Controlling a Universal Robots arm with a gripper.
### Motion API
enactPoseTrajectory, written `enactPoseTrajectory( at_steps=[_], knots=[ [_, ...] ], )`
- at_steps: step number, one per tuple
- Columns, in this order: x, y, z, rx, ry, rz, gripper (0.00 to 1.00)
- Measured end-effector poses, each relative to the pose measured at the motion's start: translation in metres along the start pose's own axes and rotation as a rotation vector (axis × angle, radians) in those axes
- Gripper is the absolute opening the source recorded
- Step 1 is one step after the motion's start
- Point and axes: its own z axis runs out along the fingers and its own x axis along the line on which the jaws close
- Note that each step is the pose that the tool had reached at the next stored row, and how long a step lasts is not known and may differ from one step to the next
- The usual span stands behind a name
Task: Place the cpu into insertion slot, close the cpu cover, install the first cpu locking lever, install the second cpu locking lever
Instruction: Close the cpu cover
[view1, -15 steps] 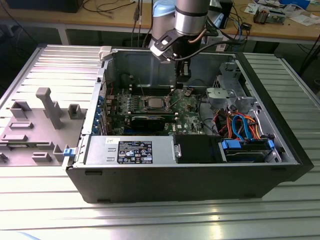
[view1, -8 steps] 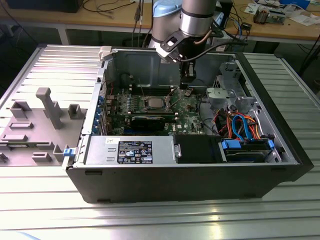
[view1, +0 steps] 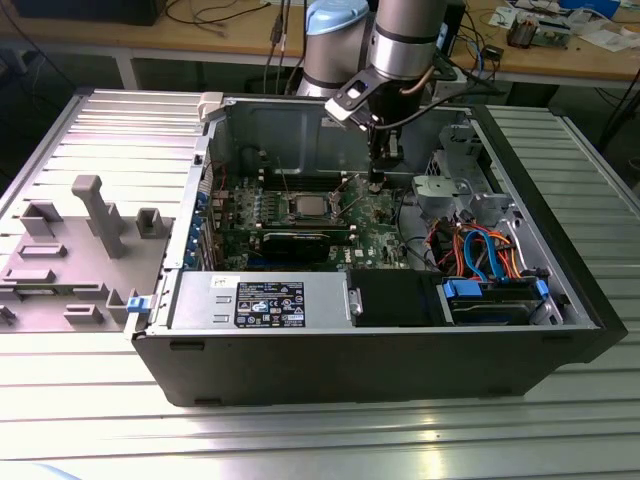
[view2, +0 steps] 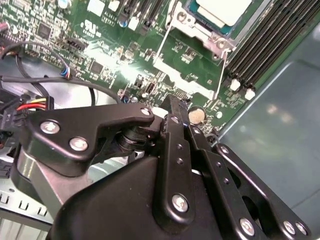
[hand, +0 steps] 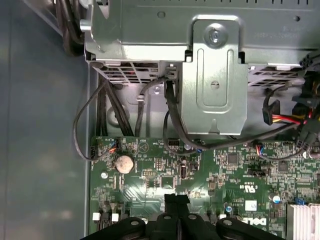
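The cpu (view1: 305, 207) (view2: 222, 9), a small silver-topped square, sits in its socket on the green motherboard (view1: 375, 225) inside the open case. The silvery cpu cover (view2: 186, 17) frames the chip's edge. Two thin locking lever wires (view2: 223, 65) (view2: 162, 35) run beside the socket. In the exterior view they look raised off the board. My gripper (view1: 377, 182) (view2: 172, 105) (hand: 176, 199) hangs just above the board, on the exterior view's right of the socket. Its black fingers are shut together and hold nothing.
A metal drive bracket (hand: 215, 75) and black cables (hand: 170, 120) stand to the exterior view's right of the gripper. A coin battery (hand: 123, 162) and memory slots (view2: 260, 45) are nearby. The power supply (view1: 260, 300) lines the case front. A grey fixture tray (view1: 70, 250) lies outside on the exterior view's left.
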Motion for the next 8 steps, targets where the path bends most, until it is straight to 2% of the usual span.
enactPoseTrajectory(
  at_steps=[5, 8],
  knots=[
    [0.0002, 0.0009, 0.0085, -0.0001, 0.0003, -0.005, 0.11],
    [0.0002, 0.0006, 0.0101, 0.0002, -0.0001, -0.006, 0.11]
  ],
)
